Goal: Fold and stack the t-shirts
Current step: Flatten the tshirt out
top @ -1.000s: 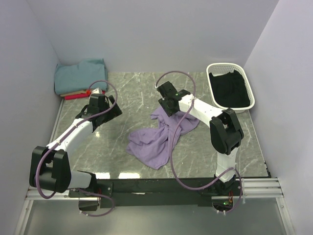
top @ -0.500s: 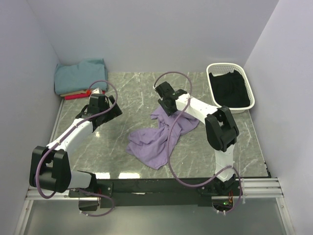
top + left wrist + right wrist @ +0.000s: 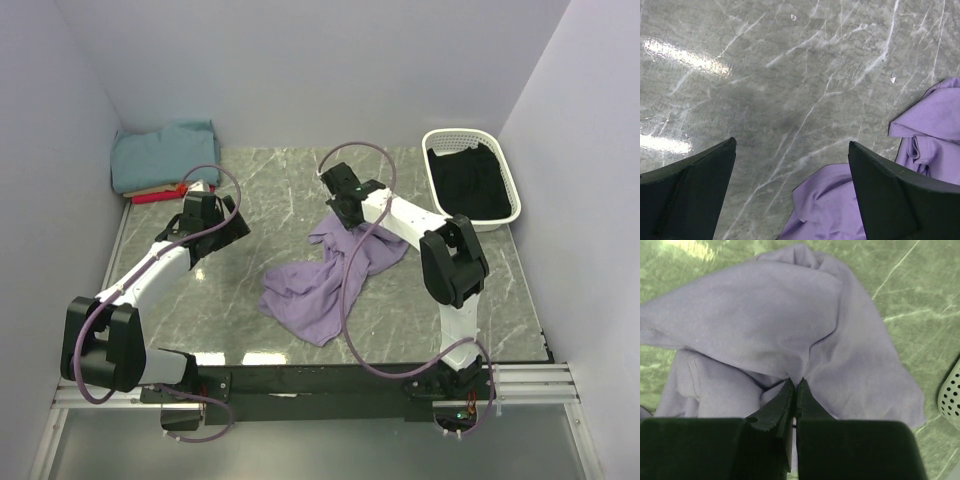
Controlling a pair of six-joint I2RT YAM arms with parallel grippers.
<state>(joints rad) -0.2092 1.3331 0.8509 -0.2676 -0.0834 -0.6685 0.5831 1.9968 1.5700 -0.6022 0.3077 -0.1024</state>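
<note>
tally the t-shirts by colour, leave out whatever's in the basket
lavender t-shirt: 1
teal t-shirt: 1
tan t-shirt: 1 (only a thin edge shows)
red t-shirt: 1
total: 4

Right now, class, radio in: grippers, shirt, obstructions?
Left gripper open above table. Right gripper shut on purple shirt, crumpled mid-table. Folded pile far-left corner, basket far-right.
</note>
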